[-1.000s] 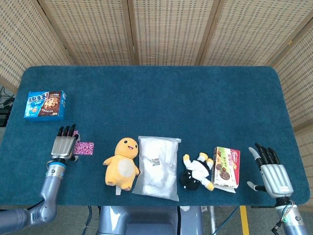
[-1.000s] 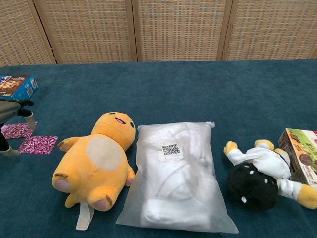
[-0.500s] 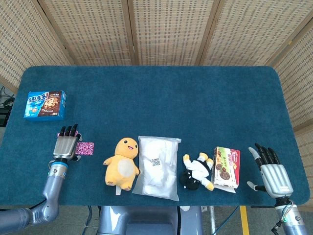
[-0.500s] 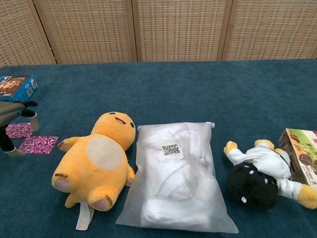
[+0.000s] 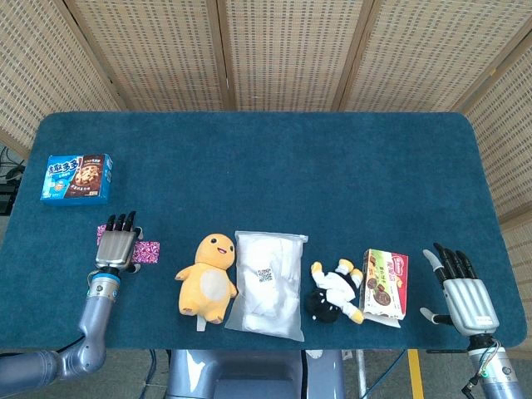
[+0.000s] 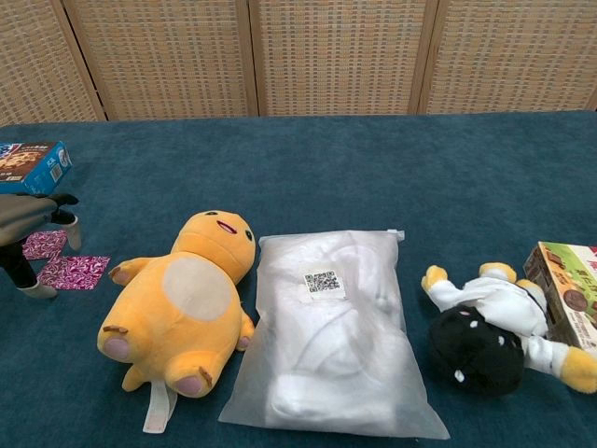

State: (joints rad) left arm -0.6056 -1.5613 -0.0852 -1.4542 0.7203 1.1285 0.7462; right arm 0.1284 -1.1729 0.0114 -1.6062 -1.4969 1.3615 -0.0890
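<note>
We see the small flat packet with a pink and purple pattern [image 5: 145, 250] lying on the blue-carpeted desk [image 5: 274, 158] near its front left edge, and our left robot hand [image 5: 115, 246] hovers over the packet's left end with its fingers stretched out and slightly apart, holding nothing. In the chest view the packet [image 6: 73, 272] shows just right of the left robot hand [image 6: 28, 229], and a second patch of the same pattern [image 6: 44, 245] appears beneath the fingers; we cannot tell from here whether the fingertips touch it or hang just above it. Just beside the packet to the right lies the yellow plush toy with a pale belly [image 5: 208, 277], on its back, and touching its right side is the white soft item sealed in a clear plastic bag with a square code label [image 5: 268, 282]. Next along the row comes the black and white plush toy with yellow feet [image 5: 335, 293], resting against the red and green biscuit box [image 5: 386, 283]. Well behind the left robot hand, near the desk's left edge, sits the blue cookie box [image 5: 76, 178]. Our right robot hand [image 5: 462, 292] sits near the front right corner, palm down, fingers spread and empty, near the biscuit box but apart from it.
</note>
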